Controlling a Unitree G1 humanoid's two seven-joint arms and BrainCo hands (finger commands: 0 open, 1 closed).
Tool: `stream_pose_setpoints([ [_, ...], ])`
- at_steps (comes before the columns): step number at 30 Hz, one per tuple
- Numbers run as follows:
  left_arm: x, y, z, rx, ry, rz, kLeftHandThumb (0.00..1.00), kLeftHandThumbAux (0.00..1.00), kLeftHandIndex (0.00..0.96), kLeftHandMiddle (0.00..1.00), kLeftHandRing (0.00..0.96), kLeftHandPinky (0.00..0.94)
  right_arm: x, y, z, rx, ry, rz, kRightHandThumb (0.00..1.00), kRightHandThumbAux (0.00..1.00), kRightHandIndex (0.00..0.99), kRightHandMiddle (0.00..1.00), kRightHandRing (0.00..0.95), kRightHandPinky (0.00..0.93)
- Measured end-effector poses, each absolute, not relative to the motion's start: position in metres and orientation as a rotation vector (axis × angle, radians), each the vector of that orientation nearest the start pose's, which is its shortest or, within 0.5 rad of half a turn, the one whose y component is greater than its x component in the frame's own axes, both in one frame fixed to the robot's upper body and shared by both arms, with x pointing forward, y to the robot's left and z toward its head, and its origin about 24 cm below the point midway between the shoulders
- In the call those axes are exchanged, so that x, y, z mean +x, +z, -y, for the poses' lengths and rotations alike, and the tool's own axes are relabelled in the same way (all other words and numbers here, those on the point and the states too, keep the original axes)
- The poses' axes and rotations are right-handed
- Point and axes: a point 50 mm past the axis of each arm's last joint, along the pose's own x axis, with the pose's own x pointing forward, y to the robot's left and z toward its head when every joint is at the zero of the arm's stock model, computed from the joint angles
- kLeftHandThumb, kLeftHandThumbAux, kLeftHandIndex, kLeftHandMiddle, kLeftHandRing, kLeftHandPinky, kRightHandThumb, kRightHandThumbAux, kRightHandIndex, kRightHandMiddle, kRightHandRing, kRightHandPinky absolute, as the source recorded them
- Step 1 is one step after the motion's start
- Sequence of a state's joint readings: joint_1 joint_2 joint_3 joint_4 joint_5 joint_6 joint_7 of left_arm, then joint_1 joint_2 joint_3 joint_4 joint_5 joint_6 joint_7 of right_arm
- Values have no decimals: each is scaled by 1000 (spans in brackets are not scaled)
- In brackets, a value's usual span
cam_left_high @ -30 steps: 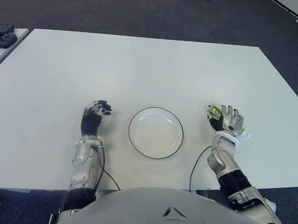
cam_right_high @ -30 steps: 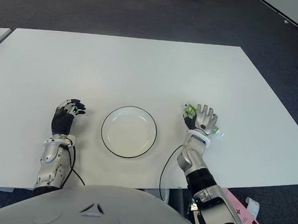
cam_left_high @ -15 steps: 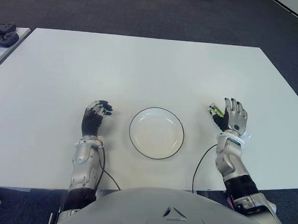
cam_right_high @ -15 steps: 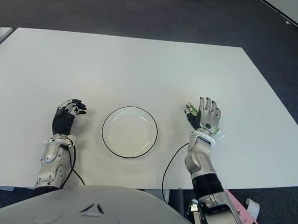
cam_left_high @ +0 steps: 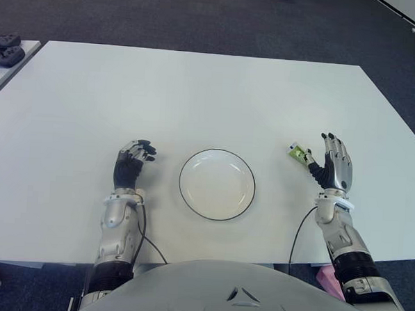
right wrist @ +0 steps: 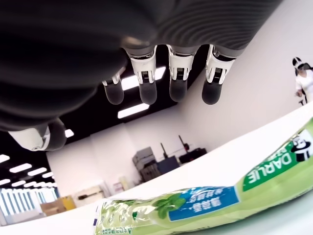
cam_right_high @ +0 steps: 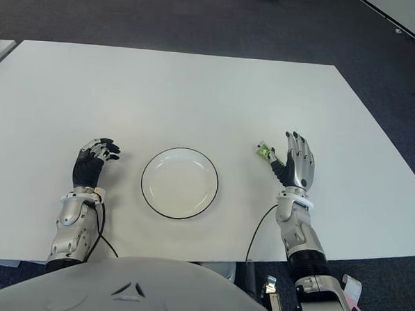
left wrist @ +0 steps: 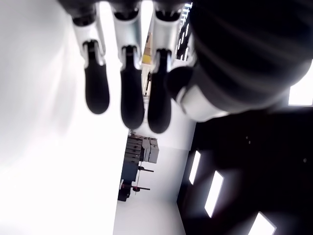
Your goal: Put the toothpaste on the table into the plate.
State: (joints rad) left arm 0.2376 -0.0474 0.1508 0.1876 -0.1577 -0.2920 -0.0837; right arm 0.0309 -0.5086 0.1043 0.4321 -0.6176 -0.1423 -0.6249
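The right hand (cam_left_high: 334, 166) was raised on edge above the white table (cam_left_high: 211, 93), near its front edge and at about three o'clock from the plate (cam_left_high: 217, 184), its fingers (right wrist: 178, 81) straight and spread, grasping nothing. The toothpaste (cam_left_high: 299, 155), a green tube, lay flat on the table just beyond the thumb side of that hand, at roughly ten o'clock from the palm, with only its end showing clear of the fingers in the eye views. In the right wrist view the tube (right wrist: 205, 203) stretched lengthwise along the table beneath the outstretched fingers, which were held above it without touching it. The tube lay outside the plate, at about two o'clock from its centre and well clear of the rim. The plate was white with a thin dark rim, empty, and sat between the two hands. The left hand (cam_left_high: 132, 162) showed at about nine o'clock from the plate, near it, its dark-tipped fingers (left wrist: 122, 90) loosely bent and together, holding nothing. Farther off, at the far left past the table's edge, dark objects (cam_left_high: 4, 47) lay on another pale surface.
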Motion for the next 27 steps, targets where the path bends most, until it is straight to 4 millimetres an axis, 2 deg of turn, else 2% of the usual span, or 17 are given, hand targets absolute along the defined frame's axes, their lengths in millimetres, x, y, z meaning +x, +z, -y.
stream_pose_setpoints([
  [17, 185, -25, -190, -172, 196, -107, 707, 727, 427, 514, 500, 478, 215, -15, 294, -1226, -272, -32, 571, 209, 0, 0, 0, 0],
  [27, 183, -26, -190, -173, 205, -113, 707, 727, 427, 510, 495, 471, 221, -22, 297, -1255, -194, -73, 501, 172, 0, 0, 0, 0],
])
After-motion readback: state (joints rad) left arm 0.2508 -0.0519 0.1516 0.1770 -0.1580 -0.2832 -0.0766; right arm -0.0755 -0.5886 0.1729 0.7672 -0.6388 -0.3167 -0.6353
